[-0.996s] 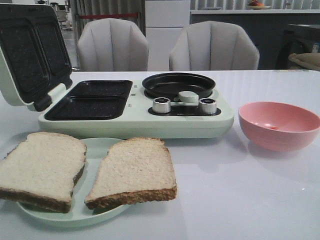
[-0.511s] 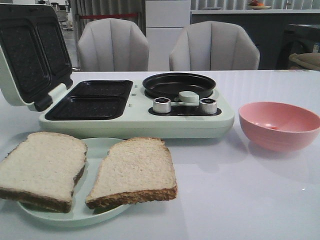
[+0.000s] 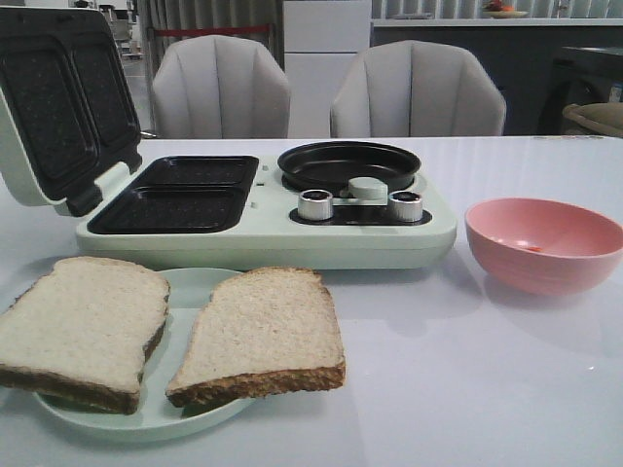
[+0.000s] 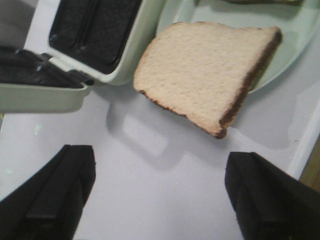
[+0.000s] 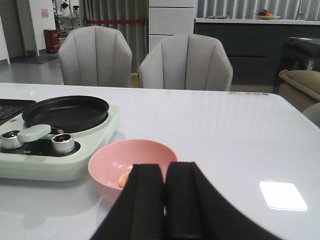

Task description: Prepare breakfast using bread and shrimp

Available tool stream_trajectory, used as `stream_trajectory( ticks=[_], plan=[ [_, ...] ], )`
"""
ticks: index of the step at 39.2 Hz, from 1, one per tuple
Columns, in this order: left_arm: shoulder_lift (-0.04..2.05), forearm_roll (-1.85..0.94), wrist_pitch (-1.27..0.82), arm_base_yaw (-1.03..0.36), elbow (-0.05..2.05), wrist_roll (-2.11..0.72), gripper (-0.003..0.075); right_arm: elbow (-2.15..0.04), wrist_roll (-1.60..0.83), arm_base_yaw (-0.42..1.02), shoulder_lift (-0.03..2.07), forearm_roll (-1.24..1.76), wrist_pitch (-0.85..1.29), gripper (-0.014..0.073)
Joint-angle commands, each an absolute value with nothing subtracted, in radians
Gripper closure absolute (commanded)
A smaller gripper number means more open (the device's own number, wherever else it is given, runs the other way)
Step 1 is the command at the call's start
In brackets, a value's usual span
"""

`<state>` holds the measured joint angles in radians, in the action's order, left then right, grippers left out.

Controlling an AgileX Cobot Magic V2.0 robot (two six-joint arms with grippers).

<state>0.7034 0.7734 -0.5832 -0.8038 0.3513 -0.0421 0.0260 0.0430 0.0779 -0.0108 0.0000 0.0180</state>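
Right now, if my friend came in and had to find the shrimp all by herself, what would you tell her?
Start at the big pale green breakfast maker in the middle of the white table. Look just to its right for the pink bowl. The shrimp is the little orange bit lying inside it, far smaller than the two bread slices on the green plate.

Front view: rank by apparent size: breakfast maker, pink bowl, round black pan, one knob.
1. breakfast maker, largest by far.
2. pink bowl and round black pan: look about alike; the bowl sits nearer the camera, so unranked.
3. knob, smallest.
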Motion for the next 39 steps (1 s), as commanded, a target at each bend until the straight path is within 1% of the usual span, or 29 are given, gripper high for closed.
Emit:
stream_trajectory(
  ticks=[1,10,18,28,39],
  plan=[
    [0.8,0.877,-0.568,-0.862,0.382,-0.031,0.0134,0.01,0.04,0.071,-0.031,-0.013,-0.059,0.044],
    [1.034,1.063,-0.564,-0.871,0.392,0.097,0.0134,0.01,0.04,0.071,-0.031,-0.013,-0.059,0.044],
    [1.206,1.192,-0.589,-0.871,0.458,0.255,0.0134,0.01,0.04,0.071,-0.031,-0.013,-0.059,0.044],
    [1.376,1.201,-0.599,-0.871,0.514,0.257,0.0134,0.01,0.04,0.071,-0.031,-0.013,-0.059,0.044],
    [1.472,1.261,-0.59,-0.847,0.53,0.257,0.0135,0.01,0.04,0.071,-0.031,-0.013,-0.059,0.044]
  ],
)
